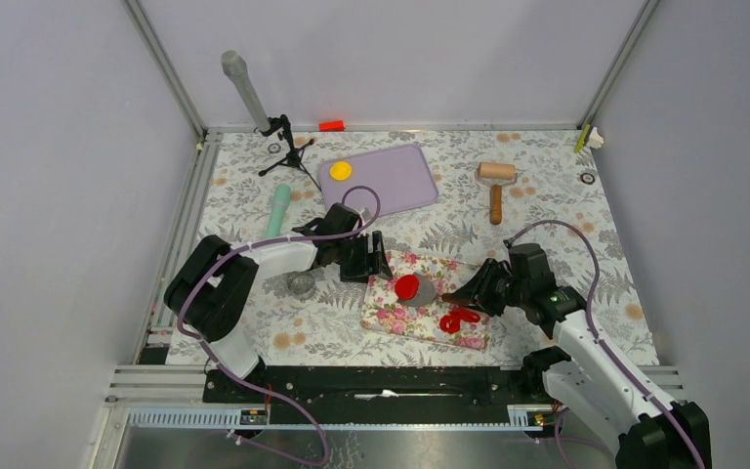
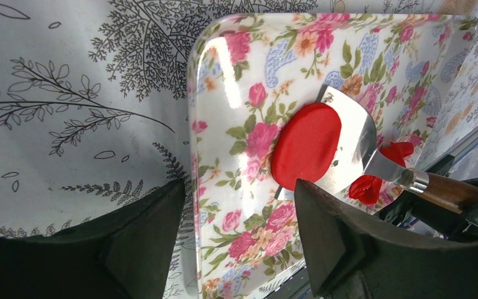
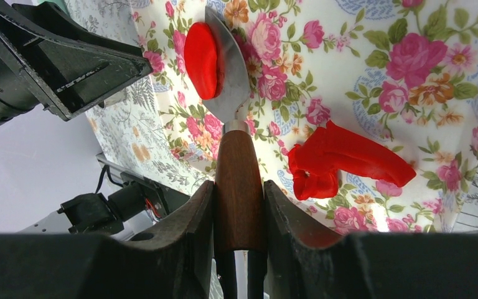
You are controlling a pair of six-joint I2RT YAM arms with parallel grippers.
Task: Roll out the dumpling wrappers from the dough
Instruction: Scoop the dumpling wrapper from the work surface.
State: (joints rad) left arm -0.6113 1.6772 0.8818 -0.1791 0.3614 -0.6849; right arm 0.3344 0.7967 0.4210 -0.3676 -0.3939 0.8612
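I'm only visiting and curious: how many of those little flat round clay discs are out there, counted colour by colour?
Red: 1, the red disc on the spatula over the floral tray.
Yellow: 1, the yellow disc on the purple board.
Total: 2

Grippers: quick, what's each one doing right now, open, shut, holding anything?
Left gripper: open, holding nothing.
Right gripper: shut on the spatula handle, red disc on its blade.
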